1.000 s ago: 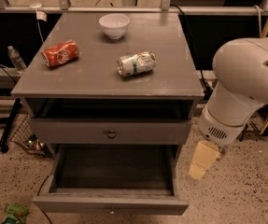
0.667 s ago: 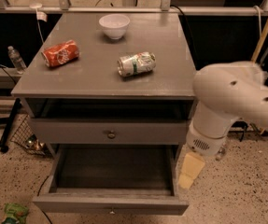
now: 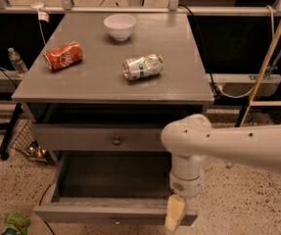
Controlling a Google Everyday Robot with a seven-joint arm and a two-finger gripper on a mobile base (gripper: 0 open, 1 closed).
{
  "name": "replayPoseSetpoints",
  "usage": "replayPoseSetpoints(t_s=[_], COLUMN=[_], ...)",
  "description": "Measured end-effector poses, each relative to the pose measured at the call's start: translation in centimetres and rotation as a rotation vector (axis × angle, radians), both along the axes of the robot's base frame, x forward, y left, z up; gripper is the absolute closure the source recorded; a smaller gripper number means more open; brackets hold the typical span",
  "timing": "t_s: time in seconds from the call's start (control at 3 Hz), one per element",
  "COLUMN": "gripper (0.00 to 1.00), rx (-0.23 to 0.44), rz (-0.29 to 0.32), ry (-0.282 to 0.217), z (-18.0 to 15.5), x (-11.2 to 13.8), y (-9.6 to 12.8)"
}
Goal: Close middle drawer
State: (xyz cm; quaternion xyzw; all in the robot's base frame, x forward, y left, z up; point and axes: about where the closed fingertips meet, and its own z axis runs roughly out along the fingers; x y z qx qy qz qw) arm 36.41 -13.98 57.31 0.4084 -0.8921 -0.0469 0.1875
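The middle drawer (image 3: pixel 115 212) is pulled far out below the top drawer (image 3: pixel 96 138). Its open box is empty, and its flat grey front faces the bottom edge of the camera view, with a small knob (image 3: pixel 116 222) just showing. My gripper (image 3: pixel 174 216) hangs from the white arm (image 3: pixel 238 143), which comes in from the right. It points down at the right end of the drawer's front, level with the top edge. The lowest drawer is hidden under the open one.
The top drawer is shut and has a larger round knob (image 3: pixel 116 141). On the cabinet top (image 3: pixel 179 48) lie a white bowl (image 3: pixel 120 26), a red can (image 3: pixel 63 56) and a green-white can (image 3: pixel 143 66). A wooden ladder (image 3: pixel 272 53) stands at the right and a bottle (image 3: pixel 16 61) at the left.
The arm has swung left and down from beside the cabinet's right side. The gripper is now at the right end of the open drawer's front. The drawer has not moved.
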Motion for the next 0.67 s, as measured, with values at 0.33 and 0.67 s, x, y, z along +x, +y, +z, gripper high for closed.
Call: replayPoseSetpoints(t_s=[0.33, 0.67], gripper=[0.00, 0.00], rx=[-0.035, -0.050], rz=[-0.137, -0.176], ry=[0.069, 0.076], z=[-3.87, -4.31], x=[-1.91, -2.15], y=[1.41, 1.47])
